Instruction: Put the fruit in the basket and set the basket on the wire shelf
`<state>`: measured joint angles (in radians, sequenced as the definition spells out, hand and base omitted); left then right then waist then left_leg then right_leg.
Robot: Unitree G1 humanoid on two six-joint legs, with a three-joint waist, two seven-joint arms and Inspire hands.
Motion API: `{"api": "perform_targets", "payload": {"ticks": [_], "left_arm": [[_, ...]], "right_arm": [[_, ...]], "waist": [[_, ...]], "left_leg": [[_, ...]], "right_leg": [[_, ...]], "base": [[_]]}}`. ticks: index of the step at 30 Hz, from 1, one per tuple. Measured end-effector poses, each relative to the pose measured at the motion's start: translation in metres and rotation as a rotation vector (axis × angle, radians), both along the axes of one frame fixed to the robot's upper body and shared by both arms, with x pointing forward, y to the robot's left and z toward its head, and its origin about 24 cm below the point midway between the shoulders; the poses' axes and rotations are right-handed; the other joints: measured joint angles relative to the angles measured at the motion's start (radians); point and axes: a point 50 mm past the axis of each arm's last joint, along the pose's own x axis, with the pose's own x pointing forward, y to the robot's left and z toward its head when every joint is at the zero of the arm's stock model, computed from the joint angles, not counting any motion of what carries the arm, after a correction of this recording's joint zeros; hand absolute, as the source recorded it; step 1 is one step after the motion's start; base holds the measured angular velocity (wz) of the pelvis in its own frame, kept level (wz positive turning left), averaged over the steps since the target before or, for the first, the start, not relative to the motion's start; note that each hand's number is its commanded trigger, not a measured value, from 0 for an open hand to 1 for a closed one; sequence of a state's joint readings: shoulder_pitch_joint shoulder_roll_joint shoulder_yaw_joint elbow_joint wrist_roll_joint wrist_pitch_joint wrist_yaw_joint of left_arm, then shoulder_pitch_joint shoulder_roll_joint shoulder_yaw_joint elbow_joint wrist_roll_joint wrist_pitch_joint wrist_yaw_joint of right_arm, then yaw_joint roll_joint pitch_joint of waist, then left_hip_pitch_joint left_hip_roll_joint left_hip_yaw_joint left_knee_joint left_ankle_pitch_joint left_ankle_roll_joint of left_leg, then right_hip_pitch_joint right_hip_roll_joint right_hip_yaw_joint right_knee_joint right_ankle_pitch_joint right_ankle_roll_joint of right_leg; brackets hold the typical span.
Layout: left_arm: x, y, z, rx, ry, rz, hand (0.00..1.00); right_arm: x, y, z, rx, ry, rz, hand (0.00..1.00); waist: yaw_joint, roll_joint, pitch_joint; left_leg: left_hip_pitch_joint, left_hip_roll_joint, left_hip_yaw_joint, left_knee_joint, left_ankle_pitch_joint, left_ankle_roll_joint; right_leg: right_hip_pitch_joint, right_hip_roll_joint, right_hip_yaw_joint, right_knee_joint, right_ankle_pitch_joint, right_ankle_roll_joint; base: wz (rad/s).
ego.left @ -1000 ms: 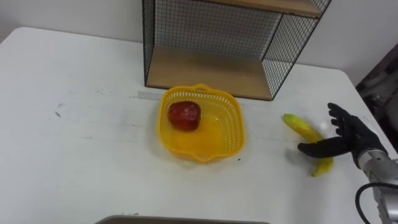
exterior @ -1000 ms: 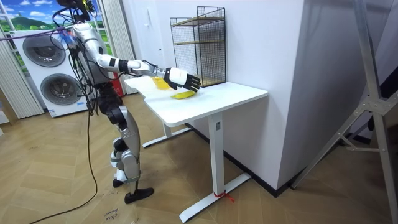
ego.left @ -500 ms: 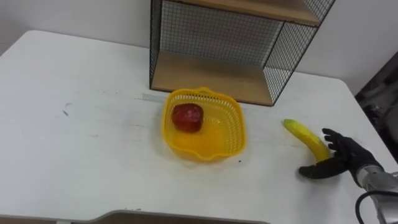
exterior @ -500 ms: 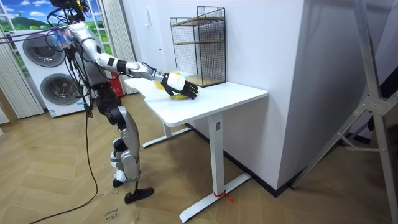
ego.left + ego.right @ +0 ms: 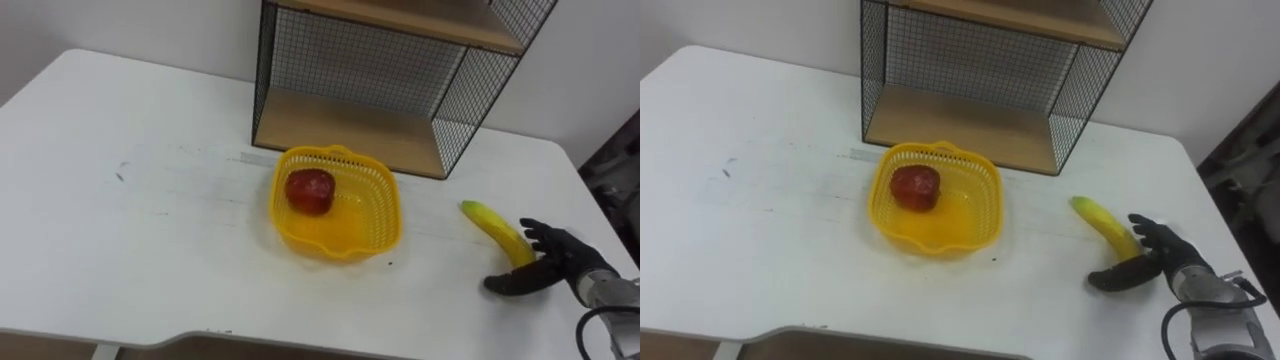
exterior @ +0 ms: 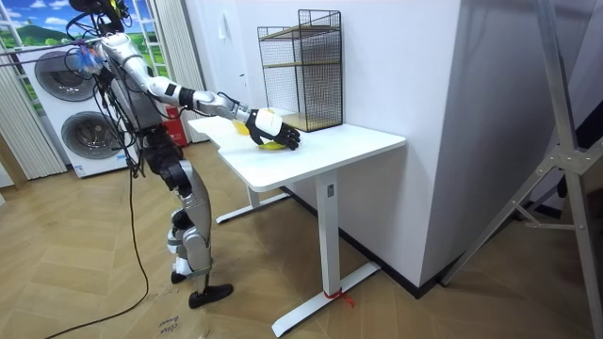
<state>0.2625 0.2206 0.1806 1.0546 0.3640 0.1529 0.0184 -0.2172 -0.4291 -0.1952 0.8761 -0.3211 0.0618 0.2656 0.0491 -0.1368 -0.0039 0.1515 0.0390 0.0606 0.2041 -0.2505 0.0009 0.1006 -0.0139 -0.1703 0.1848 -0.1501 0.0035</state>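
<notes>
A yellow plastic basket (image 5: 366, 218) sits on the white table (image 5: 150, 230) in front of the wire shelf (image 5: 400, 70), with a red apple (image 5: 310, 190) inside it. Right of the basket a banana (image 5: 492, 228) lies flat on the table. My right hand (image 5: 556, 266) rests over the banana's near end, its fingers spread on the far side and its thumb stretched out on the near side, open. That end of the banana is hidden under the hand. In the room view the right hand (image 6: 274, 132) reaches over the table (image 6: 320, 151) from the room view's left.
The wire shelf has a wooden bottom board (image 5: 350, 128) level with the table and a second board higher up. The table's right edge (image 5: 600, 215) runs close behind the hand. A washing machine (image 6: 80, 122) stands behind the robot.
My right hand has come down from above the banana onto its near end, still open as before. The whole eye view has shifted a little; basket, apple and banana stay put.
</notes>
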Motion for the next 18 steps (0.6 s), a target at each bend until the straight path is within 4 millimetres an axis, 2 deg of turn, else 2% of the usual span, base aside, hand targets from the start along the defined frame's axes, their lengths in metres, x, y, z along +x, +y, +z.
{"api": "perform_targets", "payload": {"ticks": [1, 2, 3, 8, 13, 18], "left_arm": [[0.001, 0.001, 0.000, 0.006, -0.002, 0.000, 0.00], [0.001, 0.001, 0.000, 0.010, -0.003, 0.000, 0.00], [0.001, 0.001, 0.000, 0.013, -0.005, 0.000, 0.00], [0.002, 0.000, 0.000, 0.016, 0.006, -0.003, 0.00], [0.006, 0.000, 0.000, 0.019, 0.000, -0.006, 0.00], [0.014, 0.000, 0.000, 0.019, -0.009, -0.036, 0.00]], "right_arm": [[-0.001, -0.001, 0.000, -0.003, 0.004, -0.003, 0.61], [-0.001, -0.002, 0.000, -0.005, 0.006, -0.005, 0.71], [-0.002, -0.004, 0.000, -0.012, 0.009, -0.008, 0.98], [-0.003, -0.013, 0.005, -0.135, 0.021, -0.008, 1.00], [0.001, -0.020, 0.013, -0.259, 0.027, -0.007, 1.00], [0.000, -0.019, 0.011, -0.271, 0.038, 0.006, 1.00]], "waist": [[0.003, 0.001, -0.0005], [0.005, 0.001, -0.0008], [0.008, 0.003, -0.0015], [0.021, 0.015, -0.0059], [0.021, 0.037, -0.0025], [0.021, 0.023, -0.0009]], "left_leg": [[0.000, -0.001, -0.004, 0.000, 0.000, 0.000], [0.001, -0.001, -0.005, 0.000, 0.000, 0.000], [0.001, -0.001, -0.006, 0.000, 0.000, 0.000], [0.000, 0.000, -0.012, 0.002, 0.000, 0.000], [0.000, 0.002, -0.019, -0.003, 0.002, -0.003], [0.000, 0.001, -0.019, -0.011, 0.002, -0.004]], "right_leg": [[0.002, 0.000, -0.001, -0.001, 0.000, 0.000], [0.002, 0.000, -0.002, 0.000, 0.000, 0.000], [0.003, 0.000, -0.002, 0.000, 0.000, 0.000], [0.005, -0.001, -0.011, -0.001, 0.001, 0.000], [0.004, 0.001, -0.023, -0.002, -0.001, -0.001], [0.005, 0.002, -0.021, -0.012, -0.002, -0.001]], "base": [[0.05], [0.05], [0.03], [0.03], [0.05], [0.00]]}}
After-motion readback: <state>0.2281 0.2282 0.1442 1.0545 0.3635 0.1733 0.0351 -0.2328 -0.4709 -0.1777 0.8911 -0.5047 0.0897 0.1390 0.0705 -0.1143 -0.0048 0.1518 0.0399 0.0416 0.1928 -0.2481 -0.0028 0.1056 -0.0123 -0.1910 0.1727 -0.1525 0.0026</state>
